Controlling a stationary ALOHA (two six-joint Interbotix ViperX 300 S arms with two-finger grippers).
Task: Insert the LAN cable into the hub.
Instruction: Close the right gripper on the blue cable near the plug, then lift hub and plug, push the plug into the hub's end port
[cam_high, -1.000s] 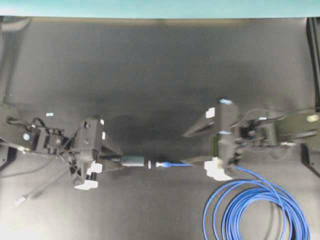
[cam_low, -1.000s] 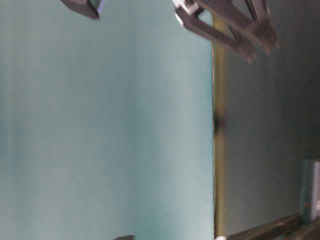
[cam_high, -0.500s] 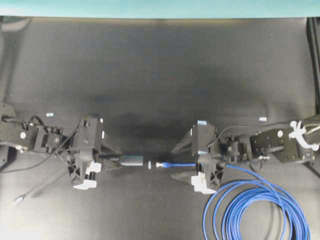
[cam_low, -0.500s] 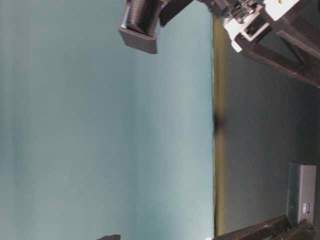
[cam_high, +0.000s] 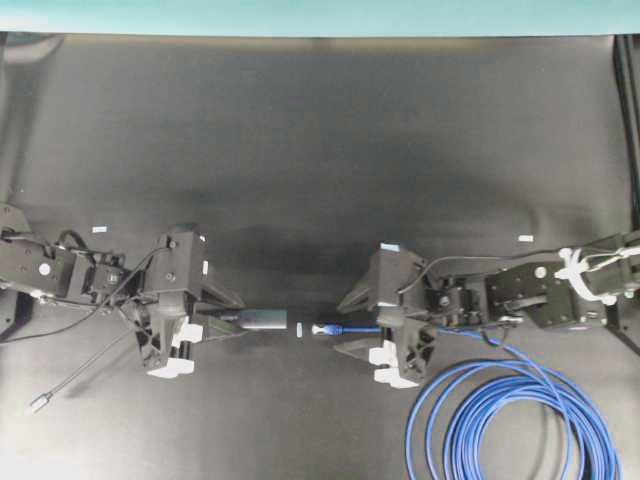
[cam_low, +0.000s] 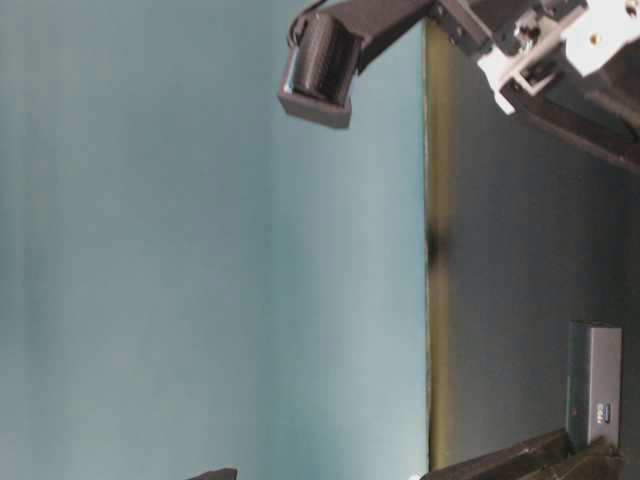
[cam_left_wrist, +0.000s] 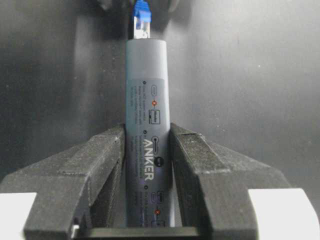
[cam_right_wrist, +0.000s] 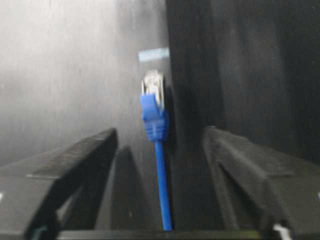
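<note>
Left wrist view puts the hub (cam_left_wrist: 146, 130) right up close: the left gripper (cam_left_wrist: 147, 165) has both black fingers (cam_left_wrist: 102, 165) pressed against its sides, pinching the slim grey bar so that it points straight out ahead. White lettering runs along its top. Just past its far end sits the plug (cam_left_wrist: 141, 22) of the LAN cable (cam_left_wrist: 141, 12), blue boot and clear tip, near the hub's end face; whether they touch I cannot tell from here.

From the right wrist view, the right gripper (cam_right_wrist: 160, 145) is spread, a finger (cam_right_wrist: 75, 170) on either side of the blue cable with clear space between each finger and the cord. The cable lies on the dark mat, plug pointing away.

From overhead, the two arms face each other across the black table (cam_high: 320, 150). A small gap shows between hub and plug, with a little white piece (cam_high: 299, 329) lying in it. Beside the right arm the rest of the cable is wound in a large loose coil (cam_high: 520, 420) at the lower right. A thin grey cord (cam_high: 75, 375) trails off to the lower left, ending in a small silver plug.
</note>
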